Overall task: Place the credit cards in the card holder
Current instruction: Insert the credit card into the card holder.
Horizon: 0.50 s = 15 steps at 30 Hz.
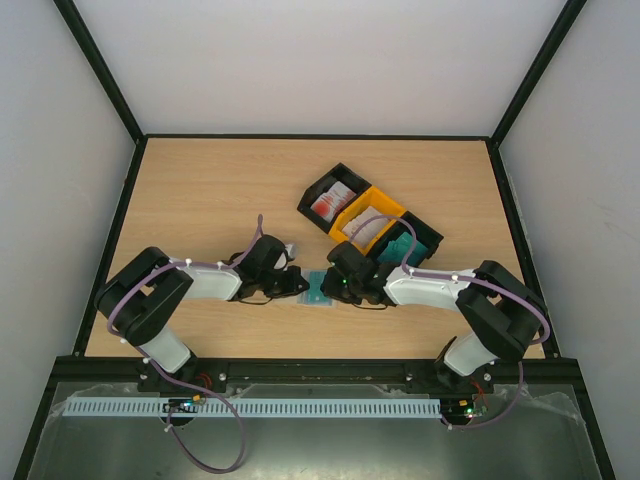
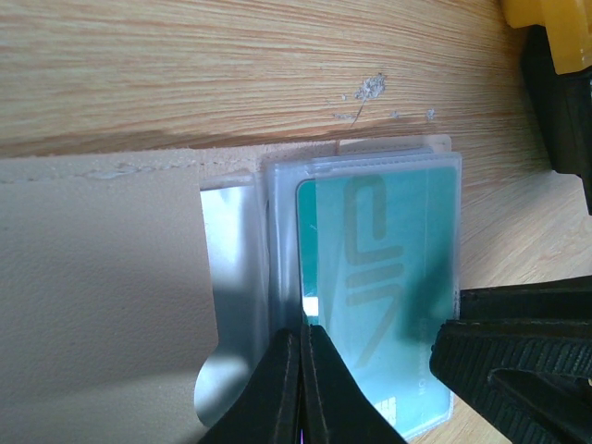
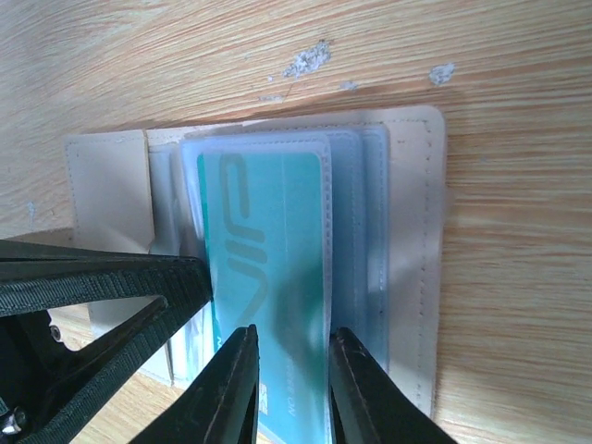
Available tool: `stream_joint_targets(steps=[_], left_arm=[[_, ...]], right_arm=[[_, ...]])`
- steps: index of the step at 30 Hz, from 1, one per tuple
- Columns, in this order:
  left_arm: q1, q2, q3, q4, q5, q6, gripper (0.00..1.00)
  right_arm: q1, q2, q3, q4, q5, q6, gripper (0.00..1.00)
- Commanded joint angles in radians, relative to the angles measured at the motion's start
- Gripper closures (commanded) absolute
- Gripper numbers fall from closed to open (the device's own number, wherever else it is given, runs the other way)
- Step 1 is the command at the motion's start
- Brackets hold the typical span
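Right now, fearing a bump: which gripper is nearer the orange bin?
Right. The right gripper sits close in front of the orange bin; the left gripper lies farther left.

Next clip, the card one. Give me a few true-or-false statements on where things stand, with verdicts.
1. The teal card is at least partly inside a clear pocket of the card holder. True.
2. The left gripper is wide open. False: its fingers are shut together.
3. The card holder lies inside the orange bin. False: it lies open on the table.
4. The right gripper has its fingers apart over the teal card. True.
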State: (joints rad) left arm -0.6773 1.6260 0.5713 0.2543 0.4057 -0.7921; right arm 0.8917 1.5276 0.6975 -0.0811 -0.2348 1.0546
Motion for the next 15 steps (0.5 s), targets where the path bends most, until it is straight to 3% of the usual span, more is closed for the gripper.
stream_joint_targets(steps=[1,12,15], left_arm=[[0.01,0.066,-0.044,-0.179,-0.125,0.021,0.98],[0.01,0.046,-0.05,-0.178,-0.123,0.015,0.98],[0.01,0.016,-0.042,-0.183,-0.107,0.016,0.97]], right_arm=[[0.008,0.006,-0.003,0.044,-0.024,0.023,0.78],[0.003,0.023,-0.02,0.157,-0.08,0.082,0.81],[0.003,0.04,-0.005,0.144,-0.059,0.062,0.89]])
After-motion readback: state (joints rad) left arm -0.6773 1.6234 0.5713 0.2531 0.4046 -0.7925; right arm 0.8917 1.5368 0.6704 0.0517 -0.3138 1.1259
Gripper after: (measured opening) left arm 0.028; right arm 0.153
